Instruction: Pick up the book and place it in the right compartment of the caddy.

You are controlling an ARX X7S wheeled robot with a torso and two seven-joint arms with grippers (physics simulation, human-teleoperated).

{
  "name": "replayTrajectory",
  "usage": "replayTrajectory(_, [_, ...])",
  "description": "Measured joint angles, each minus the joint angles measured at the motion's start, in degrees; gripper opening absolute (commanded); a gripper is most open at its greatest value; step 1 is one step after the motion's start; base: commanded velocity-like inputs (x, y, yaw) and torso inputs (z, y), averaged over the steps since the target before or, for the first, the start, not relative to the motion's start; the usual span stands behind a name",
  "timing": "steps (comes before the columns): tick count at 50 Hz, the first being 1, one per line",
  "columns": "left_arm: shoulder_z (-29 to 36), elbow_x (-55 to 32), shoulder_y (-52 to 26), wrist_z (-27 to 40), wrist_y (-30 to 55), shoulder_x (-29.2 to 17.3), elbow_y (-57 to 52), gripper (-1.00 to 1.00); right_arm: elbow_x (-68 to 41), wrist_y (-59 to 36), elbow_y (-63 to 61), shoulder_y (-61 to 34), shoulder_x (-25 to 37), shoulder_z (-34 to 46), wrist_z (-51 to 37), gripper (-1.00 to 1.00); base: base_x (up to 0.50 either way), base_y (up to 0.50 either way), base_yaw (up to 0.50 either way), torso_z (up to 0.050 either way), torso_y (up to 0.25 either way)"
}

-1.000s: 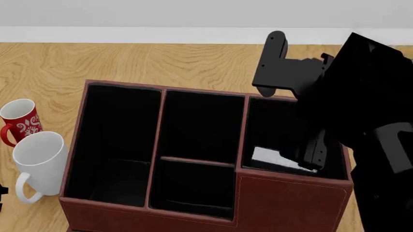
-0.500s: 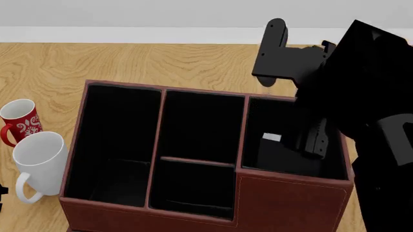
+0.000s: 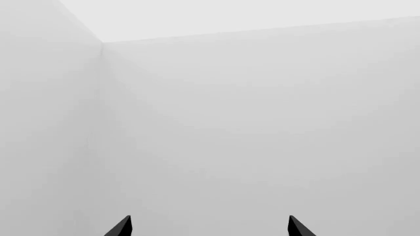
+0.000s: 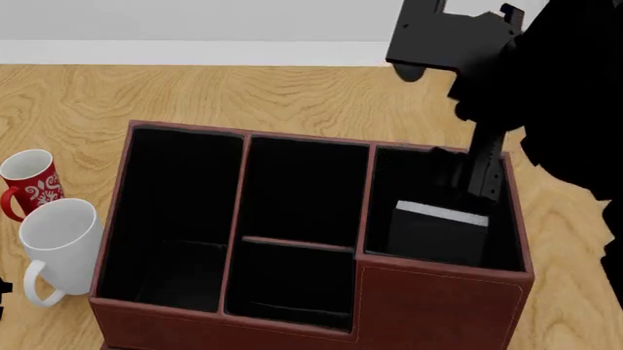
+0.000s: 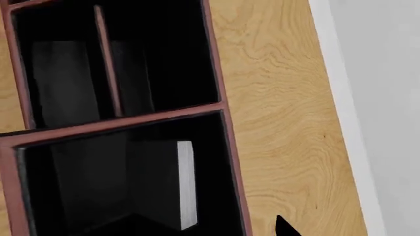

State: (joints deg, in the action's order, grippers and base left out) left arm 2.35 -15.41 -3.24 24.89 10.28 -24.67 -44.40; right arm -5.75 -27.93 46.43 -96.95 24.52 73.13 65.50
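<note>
The black book (image 4: 436,232) stands on edge inside the right compartment (image 4: 413,171) of the reddish-brown caddy (image 4: 165,315), its white page edges facing up. Nothing holds it. My right gripper (image 4: 485,177) hangs open just above the compartment's back right corner, apart from the book. The right wrist view looks down on the book (image 5: 186,183) in the black-lined section, with one fingertip (image 5: 284,227) over the wood outside the caddy wall. My left gripper (image 3: 208,228) is open and empty, facing a bare white wall, out of the head view.
A red patterned mug (image 4: 28,182) and a white mug (image 4: 58,244) stand on the wooden table (image 4: 292,98) left of the caddy. The long left section and the divided middle section of the caddy hold nothing. My right arm (image 4: 555,87) fills the upper right.
My right gripper has risen out of the right compartment and let go of the book, which now stands free inside it. The left arm has not moved.
</note>
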Motion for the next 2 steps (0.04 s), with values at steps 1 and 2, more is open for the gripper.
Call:
replayTrajectory(1, [0.0, 0.0, 0.0, 0.0, 0.0, 0.0, 0.0, 1.00, -0.2, -0.7, -1.5, 0.0, 0.6, -0.2, -0.1, 1.00, 0.00, 0.00, 0.00, 0.000, 0.000])
replayTrajectory(2, [0.0, 0.0, 0.0, 0.0, 0.0, 0.0, 0.0, 1.00, -0.3, -1.5, -2.9, 0.1, 1.3, -0.3, -0.3, 1.00, 0.00, 0.00, 0.00, 0.000, 0.000])
